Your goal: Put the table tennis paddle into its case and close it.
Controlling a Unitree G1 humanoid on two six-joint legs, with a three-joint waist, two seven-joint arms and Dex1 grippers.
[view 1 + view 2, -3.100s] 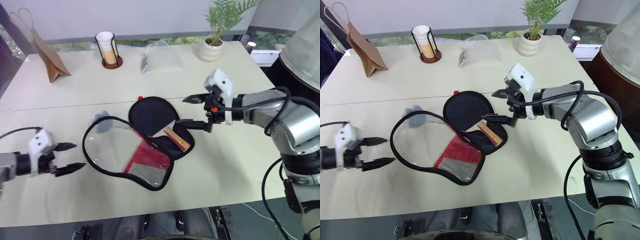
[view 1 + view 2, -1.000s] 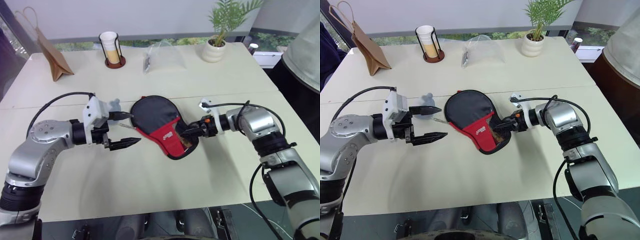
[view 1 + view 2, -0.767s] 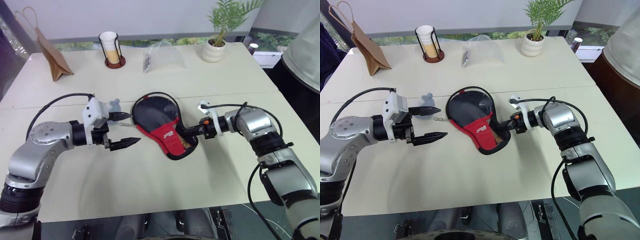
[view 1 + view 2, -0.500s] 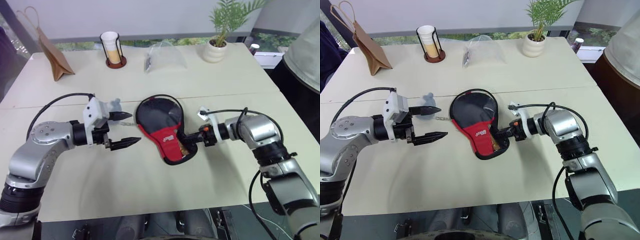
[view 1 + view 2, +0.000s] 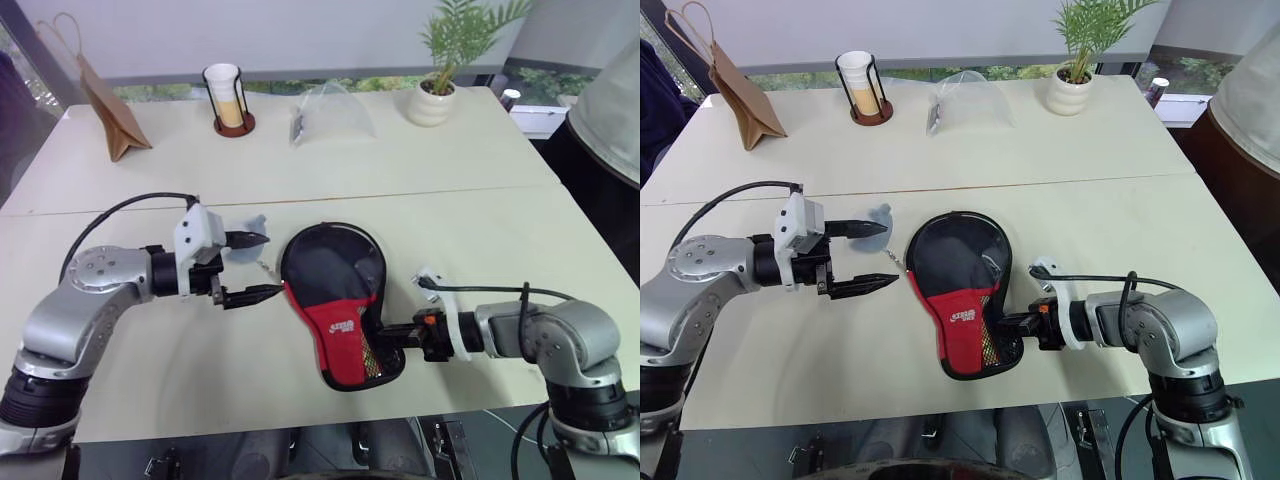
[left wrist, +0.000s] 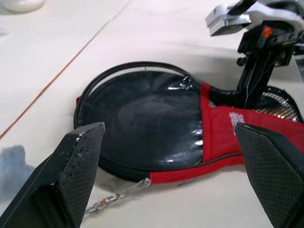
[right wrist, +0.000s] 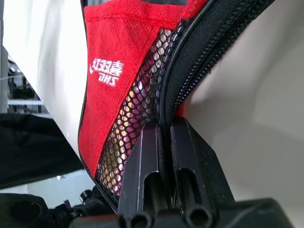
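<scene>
Dragged nearer, the fabric case stays pinched by the right end effector; left spread.

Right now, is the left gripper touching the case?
No, the left gripper hangs open beside the case, with bare table between its fingertips and the case's edge.

The left two-fingered black gripper is hovering with fingers spread wide; the right two-fingered black gripper is pinching tight.

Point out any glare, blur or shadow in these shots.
Left wrist view: glare streaks on the case's clear front; its own fingertips look soft. Right wrist view: the fingers are dark against the bright table. Head views: sharp, evenly lit.
</scene>
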